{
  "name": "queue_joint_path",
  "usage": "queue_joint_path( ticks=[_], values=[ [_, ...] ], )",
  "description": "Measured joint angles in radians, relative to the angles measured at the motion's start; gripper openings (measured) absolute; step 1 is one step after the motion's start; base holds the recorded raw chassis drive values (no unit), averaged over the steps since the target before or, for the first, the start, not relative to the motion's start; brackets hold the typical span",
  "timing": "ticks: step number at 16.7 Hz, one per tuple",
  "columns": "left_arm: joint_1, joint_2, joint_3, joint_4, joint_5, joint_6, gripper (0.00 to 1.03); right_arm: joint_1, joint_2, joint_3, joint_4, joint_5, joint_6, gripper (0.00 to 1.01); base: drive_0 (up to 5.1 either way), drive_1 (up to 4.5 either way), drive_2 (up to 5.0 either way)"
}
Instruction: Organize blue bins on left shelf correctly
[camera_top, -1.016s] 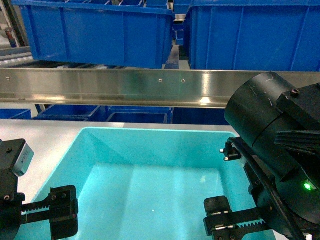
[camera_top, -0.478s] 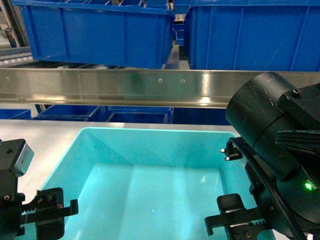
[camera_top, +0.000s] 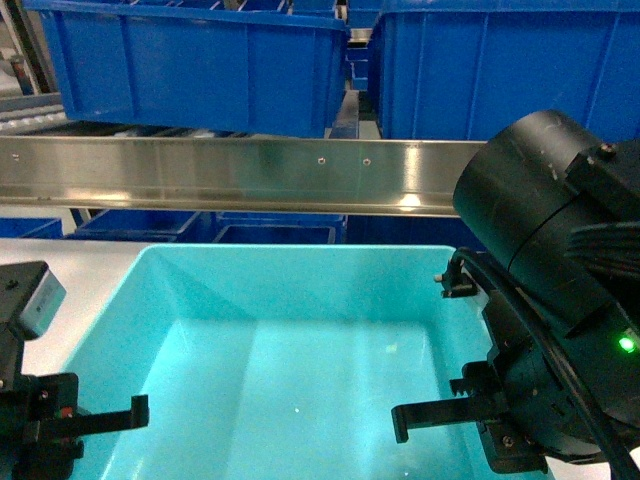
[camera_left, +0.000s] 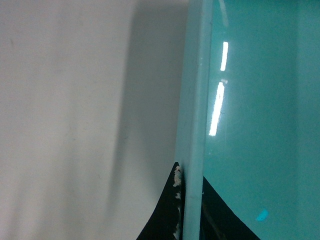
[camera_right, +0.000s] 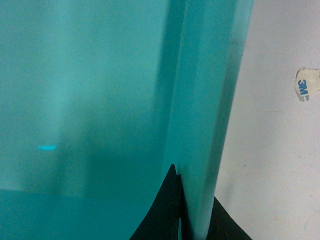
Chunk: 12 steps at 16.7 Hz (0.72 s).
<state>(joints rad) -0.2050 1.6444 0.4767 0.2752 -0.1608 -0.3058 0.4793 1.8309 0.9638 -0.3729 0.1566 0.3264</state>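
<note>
I have the turquoise tub (camera_top: 300, 350) by both side walls, my left pincer (camera_left: 187, 210) pinched on its left rim and my right pincer (camera_right: 192, 210) pinched on its right rim, a jaw either side of the wall; the tub sits on the pale table (camera_top: 90, 265) just before the steel shelf (camera_top: 230, 175). I judge this the lifting step; next both arms must rise together, keeping it level, clearing the crossbar.

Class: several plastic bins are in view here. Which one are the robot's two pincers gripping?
The pale turquoise bin in front, with a pincer on each side rim. The dark blue bins sit untouched on the shelf behind.
</note>
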Motion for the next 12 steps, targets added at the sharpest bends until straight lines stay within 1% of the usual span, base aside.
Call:
queue_joint_path(
  ticks=[3,4,5,7,8,12],
  values=[
    [-0.002,-0.13,0.005,-0.074,-0.006,0.003,0.02,0.0,-0.061,0.0,-0.015,-0.008,-0.001,0.02,0.0,0.0,0.0],
    [-0.005,-0.152,0.006,-0.074,-0.007,0.011,0.02,0.0,-0.084,-0.003,-0.013,-0.013,-0.008,0.02,0.0,0.0,0.0],
    [-0.009,-0.158,0.009,-0.077,-0.011,0.013,0.02,-0.001,-0.095,-0.008,0.001,-0.013,-0.018,0.02,0.0,0.0,0.0],
    [-0.009,-0.161,0.015,-0.079,-0.015,0.015,0.02,-0.001,-0.135,-0.035,0.06,0.018,-0.069,0.02,0.0,0.0,0.0],
    [-0.01,-0.161,0.015,-0.077,-0.014,0.015,0.02,-0.001,-0.142,-0.035,0.061,0.024,-0.082,0.02,0.0,0.0,0.0],
    [-0.01,-0.161,0.015,-0.08,-0.014,0.015,0.02,-0.001,-0.144,-0.037,0.06,0.025,-0.092,0.02,0.0,0.0,0.0]
  ],
)
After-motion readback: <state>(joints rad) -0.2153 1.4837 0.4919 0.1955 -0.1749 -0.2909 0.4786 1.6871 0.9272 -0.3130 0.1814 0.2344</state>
